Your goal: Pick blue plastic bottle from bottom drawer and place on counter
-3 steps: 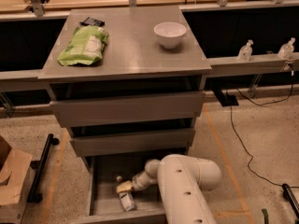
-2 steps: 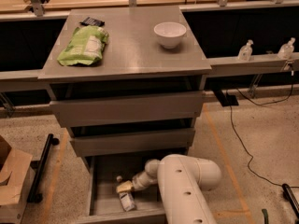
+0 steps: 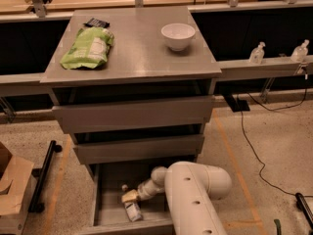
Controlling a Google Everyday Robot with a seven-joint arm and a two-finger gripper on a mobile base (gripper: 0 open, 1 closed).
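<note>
A green bag [image 3: 88, 47] lies on the left of the grey bench [image 3: 142, 58], with a small dark packet [image 3: 96, 22] just beyond its far end and a white bowl [image 3: 178, 35] far right. Two clear pump bottles [image 3: 257, 53] [image 3: 300, 50] stand on the right ledge [image 3: 266, 68], and a black cable [image 3: 248, 138] crosses the floor below. A cardboard box [image 3: 12, 192] sits near left. The gripper [image 3: 129, 197] is down in the bottom drawer [image 3: 110, 180].

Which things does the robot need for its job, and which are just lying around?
For the job: blue plastic bottle, bottom drawer, counter, and the gripper, down in the drawer next to the bottle.
Just lying about: green bag, white bowl, dark packet, pump bottles.
</note>
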